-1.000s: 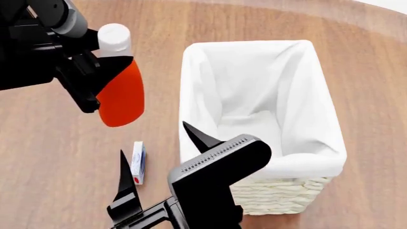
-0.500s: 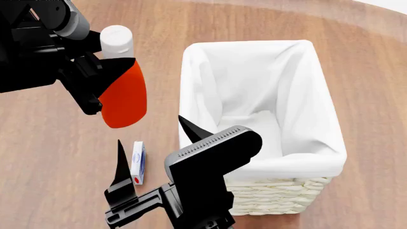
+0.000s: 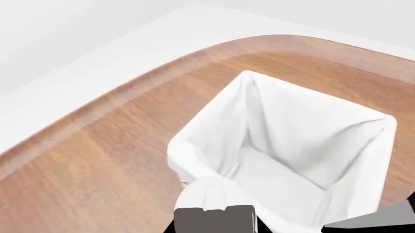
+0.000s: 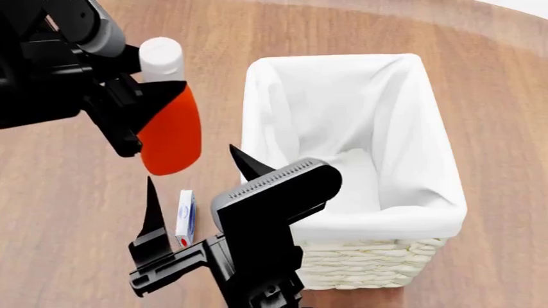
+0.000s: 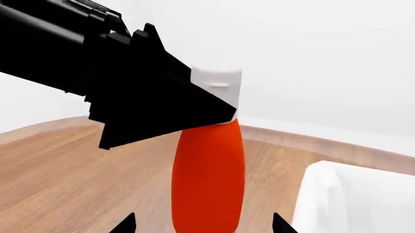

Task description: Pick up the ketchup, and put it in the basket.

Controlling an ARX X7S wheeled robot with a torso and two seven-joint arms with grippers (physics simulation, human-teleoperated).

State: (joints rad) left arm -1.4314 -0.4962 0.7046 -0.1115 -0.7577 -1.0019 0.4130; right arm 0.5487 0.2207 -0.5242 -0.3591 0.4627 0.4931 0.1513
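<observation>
The ketchup [image 4: 174,138] is an orange-red bottle with a white cap. It hangs upright above the wooden table, left of the basket [image 4: 376,264], with my left gripper [image 4: 163,96] shut around its upper body. The basket is cream wicker with a white liner and holds nothing that I can see. My right gripper [image 4: 194,171] stands open just below and in front of the bottle's base. In the right wrist view the ketchup [image 5: 207,179] shows between the right gripper's [image 5: 204,227] spread fingertips, with the black left gripper [image 5: 139,99] clamped under the cap. The left wrist view looks into the basket [image 3: 214,141].
A small white and blue box [image 4: 185,218] lies on the table under the bottle, left of the basket's near corner. The table's curved far edge [image 3: 129,92] runs behind the basket. The right arm's black body [image 4: 265,231] covers the basket's near left corner.
The left gripper has carried the ketchup slightly right, toward the basket. The right gripper has moved left and up, closer to the bottle's base, still open.
</observation>
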